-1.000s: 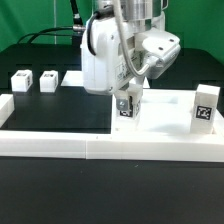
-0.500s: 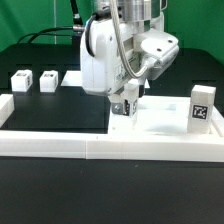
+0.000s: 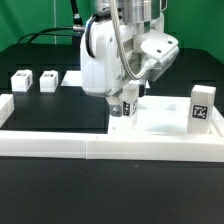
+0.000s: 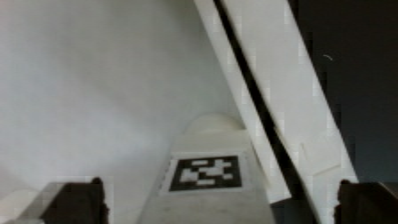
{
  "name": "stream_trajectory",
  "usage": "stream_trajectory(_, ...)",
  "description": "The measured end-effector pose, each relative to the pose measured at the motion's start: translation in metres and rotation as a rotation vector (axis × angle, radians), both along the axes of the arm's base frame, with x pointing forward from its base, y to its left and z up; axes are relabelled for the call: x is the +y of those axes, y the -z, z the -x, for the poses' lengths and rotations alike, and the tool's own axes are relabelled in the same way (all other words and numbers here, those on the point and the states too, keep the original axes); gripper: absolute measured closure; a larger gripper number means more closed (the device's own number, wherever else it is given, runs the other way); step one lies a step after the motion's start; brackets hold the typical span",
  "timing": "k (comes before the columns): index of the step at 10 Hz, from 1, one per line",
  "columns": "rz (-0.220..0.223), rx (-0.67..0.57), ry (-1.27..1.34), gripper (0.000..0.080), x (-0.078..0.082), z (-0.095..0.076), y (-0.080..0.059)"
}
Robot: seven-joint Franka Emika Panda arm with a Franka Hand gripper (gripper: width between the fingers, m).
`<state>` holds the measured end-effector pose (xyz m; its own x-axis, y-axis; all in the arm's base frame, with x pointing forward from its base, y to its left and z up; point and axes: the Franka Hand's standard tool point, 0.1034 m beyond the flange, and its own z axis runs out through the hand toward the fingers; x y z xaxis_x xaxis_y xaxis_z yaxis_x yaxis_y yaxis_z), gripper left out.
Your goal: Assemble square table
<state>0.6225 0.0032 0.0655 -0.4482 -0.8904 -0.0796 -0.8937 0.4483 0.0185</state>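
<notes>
The square table's white slab [image 3: 165, 120] lies flat at the exterior view's right. A white leg block [image 3: 120, 109] with a tag stands at the slab's left corner, and another tagged leg [image 3: 205, 104] stands upright at its right end. My gripper [image 3: 124, 97] hangs just above the left leg, open, with the jaws apart on either side of it and holding nothing. In the wrist view the tagged leg [image 4: 208, 165] shows between the two dark fingertips [image 4: 75, 200], which stand clear of it; my gripper [image 4: 222, 200] is spread wide. Two more leg blocks [image 3: 20, 81] [image 3: 48, 80] lie at the back left.
A long low white border wall [image 3: 90, 146] runs along the front, with a short side piece [image 3: 6, 108] at the exterior view's left. A black mat [image 3: 60, 108] covers the table inside it. Cables hang behind the arm.
The jaws have opened, letting go of the leg on the slab's left corner. The gripper has stayed at the same height. The leg stays standing.
</notes>
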Motion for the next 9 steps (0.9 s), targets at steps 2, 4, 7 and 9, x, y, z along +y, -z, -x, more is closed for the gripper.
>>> stream_trajectory(2,0.000,0.001,0.000,0.0150,0.000,0.000,0.000)
stream_trajectory(4,0.000,0.001,0.000,0.0150,0.000,0.000,0.001)
stream_trajectory(7,-0.005,-0.032,-0.082,0.0150,0.002,-0.001,-0.009)
stream_trajectory(9,-0.024,-0.069,-0.253,0.0150,0.002,0.007,-0.032)
